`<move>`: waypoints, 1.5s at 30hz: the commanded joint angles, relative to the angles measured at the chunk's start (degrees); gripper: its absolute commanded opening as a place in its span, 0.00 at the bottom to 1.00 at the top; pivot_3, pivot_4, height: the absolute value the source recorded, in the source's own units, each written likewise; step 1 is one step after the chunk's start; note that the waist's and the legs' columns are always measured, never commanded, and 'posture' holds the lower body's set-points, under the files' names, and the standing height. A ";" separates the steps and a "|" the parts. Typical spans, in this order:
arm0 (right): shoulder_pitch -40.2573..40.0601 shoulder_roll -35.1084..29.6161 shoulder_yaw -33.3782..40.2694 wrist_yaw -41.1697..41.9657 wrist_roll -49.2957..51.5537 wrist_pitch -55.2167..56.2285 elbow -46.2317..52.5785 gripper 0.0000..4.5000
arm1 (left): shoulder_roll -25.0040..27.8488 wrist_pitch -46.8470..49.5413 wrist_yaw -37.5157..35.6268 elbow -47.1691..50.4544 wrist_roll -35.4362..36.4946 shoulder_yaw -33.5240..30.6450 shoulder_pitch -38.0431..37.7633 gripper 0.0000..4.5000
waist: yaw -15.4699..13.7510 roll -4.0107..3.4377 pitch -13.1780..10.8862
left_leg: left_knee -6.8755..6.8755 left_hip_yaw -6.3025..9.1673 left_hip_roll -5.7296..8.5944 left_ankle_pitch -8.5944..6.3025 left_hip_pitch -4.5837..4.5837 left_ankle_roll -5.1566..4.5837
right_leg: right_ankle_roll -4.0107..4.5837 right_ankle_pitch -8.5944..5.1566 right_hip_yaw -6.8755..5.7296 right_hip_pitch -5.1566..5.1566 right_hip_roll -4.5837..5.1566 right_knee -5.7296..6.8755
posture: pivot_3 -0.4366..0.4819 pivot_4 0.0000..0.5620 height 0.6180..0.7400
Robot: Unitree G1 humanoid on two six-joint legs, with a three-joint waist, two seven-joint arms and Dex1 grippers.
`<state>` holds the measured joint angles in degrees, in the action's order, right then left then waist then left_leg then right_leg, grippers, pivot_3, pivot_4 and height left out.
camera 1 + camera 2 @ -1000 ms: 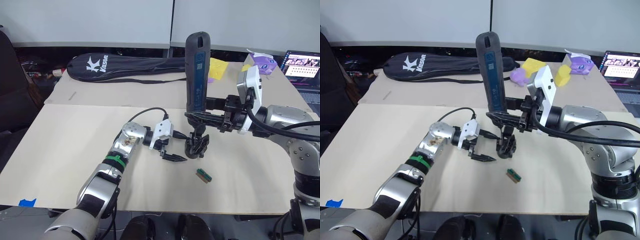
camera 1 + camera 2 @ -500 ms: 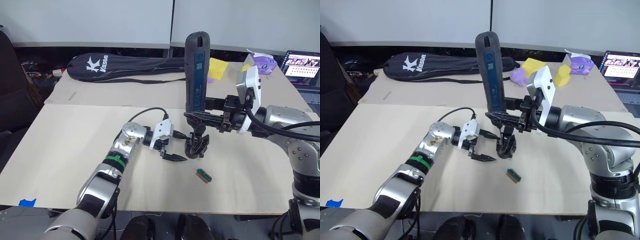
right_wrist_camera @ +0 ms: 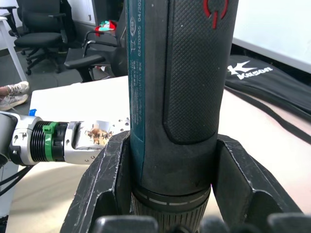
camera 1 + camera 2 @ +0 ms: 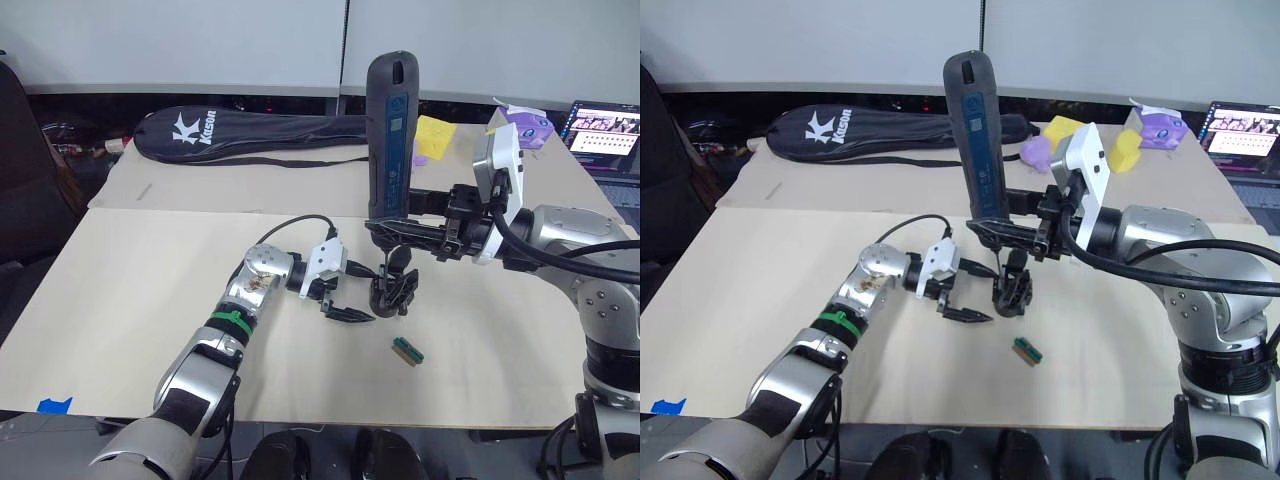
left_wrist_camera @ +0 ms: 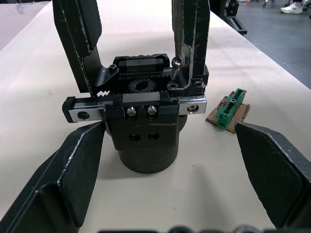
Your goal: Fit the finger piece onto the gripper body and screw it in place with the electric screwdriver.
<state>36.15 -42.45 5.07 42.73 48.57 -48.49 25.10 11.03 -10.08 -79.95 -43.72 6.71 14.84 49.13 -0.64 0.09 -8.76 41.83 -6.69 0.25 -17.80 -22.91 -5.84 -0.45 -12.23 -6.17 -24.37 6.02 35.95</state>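
above gripper body point(image 4: 391, 292), upright electric screwdriver point(image 4: 388, 140)

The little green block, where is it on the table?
The little green block lies flat on the table toward the robot's right, just in front of the gripper body and apart from it.

Black racket bag point(image 4: 250, 132), laptop point(image 4: 604, 131), small green block point(image 4: 407, 351) on table point(image 4: 120, 290)

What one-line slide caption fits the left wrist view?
Screwdriver bit on a screw of the gripper body, between the open left gripper's fingers.
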 commanded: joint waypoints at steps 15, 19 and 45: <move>0.46 -0.18 3.24 0.32 0.86 1.05 1.67 0.42 | -0.09 -1.39 -0.11 0.63 0.06 -0.50 0.49 1.00 | 0.02 0.00 0.00 | 0.00 0.00 0.00 0.00 0.01 0.00 | 0.00 0.00 0.00 0.00 0.00 0.00 | 0.48 0.27 1.00; 3.19 0.53 3.69 -1.88 4.01 -1.44 2.21 0.42 | -0.11 -1.48 -0.09 0.71 0.01 -0.43 0.34 1.00 | 0.11 0.00 0.00 | 0.00 0.00 0.00 0.00 0.01 0.00 | 0.00 0.00 0.01 -0.02 0.01 0.00 | 0.48 0.27 1.00; 1.64 -0.97 2.66 0.17 0.73 -0.33 1.21 0.42 | -0.29 -1.20 0.05 1.21 0.23 -0.41 -0.03 1.00 | 0.03 0.00 0.00 | 0.00 0.00 0.01 0.00 0.01 0.01 | 0.00 0.00 -0.01 -0.01 0.01 0.00 | 0.48 0.27 1.00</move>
<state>37.27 -42.68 5.43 42.35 48.95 -50.82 25.14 10.99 -11.07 -79.91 -43.71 6.72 14.83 48.87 -0.60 0.09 -8.76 41.83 -6.69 0.26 -17.80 -22.90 -5.83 -0.45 -12.23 -6.18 -24.38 6.03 35.96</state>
